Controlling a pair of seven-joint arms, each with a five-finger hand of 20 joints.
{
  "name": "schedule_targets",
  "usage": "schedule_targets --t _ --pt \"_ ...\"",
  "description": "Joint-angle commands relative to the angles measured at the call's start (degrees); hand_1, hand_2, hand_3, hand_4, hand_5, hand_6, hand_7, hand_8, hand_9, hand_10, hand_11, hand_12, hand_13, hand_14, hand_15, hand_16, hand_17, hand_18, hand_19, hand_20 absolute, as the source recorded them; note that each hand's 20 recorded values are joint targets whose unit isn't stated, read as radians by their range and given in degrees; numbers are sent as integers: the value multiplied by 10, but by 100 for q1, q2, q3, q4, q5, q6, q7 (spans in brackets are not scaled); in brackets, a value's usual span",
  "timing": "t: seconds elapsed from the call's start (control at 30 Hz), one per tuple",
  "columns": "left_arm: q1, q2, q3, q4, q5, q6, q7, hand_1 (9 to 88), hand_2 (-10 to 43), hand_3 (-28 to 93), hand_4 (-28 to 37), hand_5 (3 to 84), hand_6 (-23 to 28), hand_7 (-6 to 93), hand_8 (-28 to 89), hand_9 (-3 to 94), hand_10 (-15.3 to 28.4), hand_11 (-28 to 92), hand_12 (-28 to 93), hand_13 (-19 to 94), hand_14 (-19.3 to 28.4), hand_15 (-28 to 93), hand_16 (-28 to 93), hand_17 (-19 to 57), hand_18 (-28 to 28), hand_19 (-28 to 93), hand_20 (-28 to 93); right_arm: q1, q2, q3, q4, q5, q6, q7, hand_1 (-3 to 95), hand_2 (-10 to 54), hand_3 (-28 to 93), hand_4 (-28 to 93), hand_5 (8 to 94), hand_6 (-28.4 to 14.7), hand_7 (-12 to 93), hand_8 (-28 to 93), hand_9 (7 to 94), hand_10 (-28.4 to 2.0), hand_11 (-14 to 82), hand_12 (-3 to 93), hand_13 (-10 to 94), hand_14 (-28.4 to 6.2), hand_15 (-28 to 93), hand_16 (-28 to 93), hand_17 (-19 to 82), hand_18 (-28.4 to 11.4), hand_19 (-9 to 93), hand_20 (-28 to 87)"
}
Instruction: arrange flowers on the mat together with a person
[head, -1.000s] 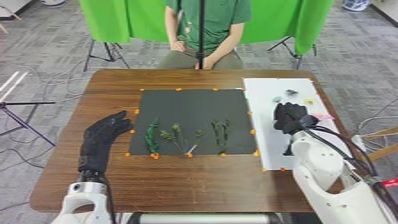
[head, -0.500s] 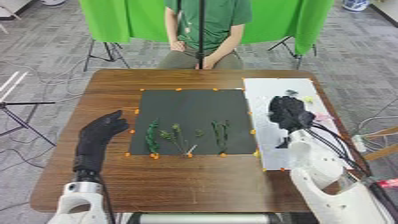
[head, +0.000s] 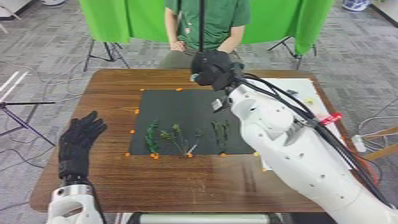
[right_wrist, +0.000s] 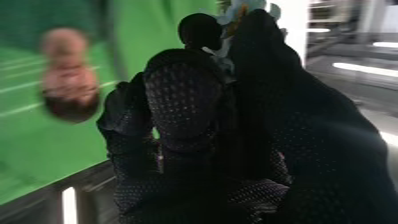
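Right hand (head: 213, 69): found in black fabric, high over the far side of the black mat (head: 182, 107), at the table's far edge. Seen in the right wrist view with dotted mesh on the rounded fingers, smoother cloth on the tapered thumb; clamped on a pale blue flower (right_wrist: 240, 9), with thin, rounded petals caught between fingers and thumb. Left hand (head: 82, 131): noted in matching black fabric, fingers extended and slightly apart, to the left of the mat; contact with the wood impossible to tell.

Recorded on the near half of the mat, side by side: a dark leafy stem (head: 152, 137), a branching sprig (head: 176, 136) with light green tips, and thin upright green stems (head: 220, 134) nearer the right edge. Noted near the sprig's lower end: a small white stick (head: 192, 149). Mat flat, dark and matt, edged with small orange tabs (head: 179, 89). Table (head: 178, 185) of brown grained wood.

To the right, a smooth white sheet (head: 284, 84), with a yellow flower (head: 309, 101) on it. Slung across the mat's right edge and much of the sheet: the glossy white right arm (head: 298, 155) with black cables, blocking the view beneath. Behind, a green curtain (head: 298, 20).
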Motion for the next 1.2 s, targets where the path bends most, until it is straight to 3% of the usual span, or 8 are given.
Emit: schedule_targets --t 0.03,0.3,0.67,0.77,0.83,0.9,1.13,1.2 --pt "-48 -8 12 124 -74 21 60 204 328 590 -283 478 43 137 -69 457 142 187 106 390 189 219 -18 119 145 183 197 481 -1073 -945 608 -139 -394 -314 640 -95 616 -237 825 14 192 129 874 -81 89 445 851 -39 533 387 409 -194 773 596" --pt "-101 56 28 129 -118 37 88 199 326 601 -283 482 42 142 -70 462 143 192 107 391 190 222 -13 116 147 184 199 553 -1456 -1316 1101 -553 -673 -611 637 -95 625 -245 822 15 195 127 872 -79 90 447 850 -39 541 384 409 -194 777 597" --pt "-203 54 107 180 -87 -136 68 194 311 613 -283 480 40 146 -70 468 142 197 109 392 191 226 -13 113 148 187 198 237 -1576 -1438 1306 -759 -892 -762 631 -95 631 -249 818 19 203 125 873 -76 89 445 848 -39 547 384 408 -194 778 597" --pt "-221 60 116 213 -23 -187 120 199 216 632 -283 475 41 145 -69 466 143 198 111 391 191 227 -14 112 149 187 197 173 -1605 -1438 1340 -750 -924 -766 630 -95 632 -252 818 20 203 123 872 -74 90 446 847 -39 548 385 407 -194 778 597" --pt "-207 42 106 218 111 -232 124 231 95 669 -281 459 46 138 -64 455 140 195 113 387 192 223 -13 109 150 185 195 102 -1629 -1425 1367 -737 -922 -781 627 -95 637 -252 817 21 201 119 872 -73 86 440 847 -39 548 386 405 -195 778 598" --pt "-215 19 109 232 82 -283 166 256 34 670 -256 439 46 138 -61 436 136 190 116 381 191 216 -9 105 153 180 194 56 -1646 -1438 1393 -789 -925 -821 625 -95 638 -252 812 21 195 111 870 -73 82 434 844 -39 547 387 404 -193 778 597" --pt "-316 13 144 311 113 -468 218 243 -43 669 -239 418 45 132 -57 418 132 179 123 370 188 199 1 98 159 165 189 -16 -1715 -1462 1520 -813 -593 -647 611 -95 643 -252 804 21 187 97 860 -73 70 415 835 -43 546 386 398 -192 774 595" --pt "-313 3 150 299 125 -457 194 240 -61 668 -243 416 45 131 -56 414 131 177 125 367 187 194 4 97 160 162 189 -27 -1728 -1446 1559 -823 -526 -619 601 -95 645 -253 791 22 179 87 852 -75 62 401 829 -45 544 385 393 -192 771 594"
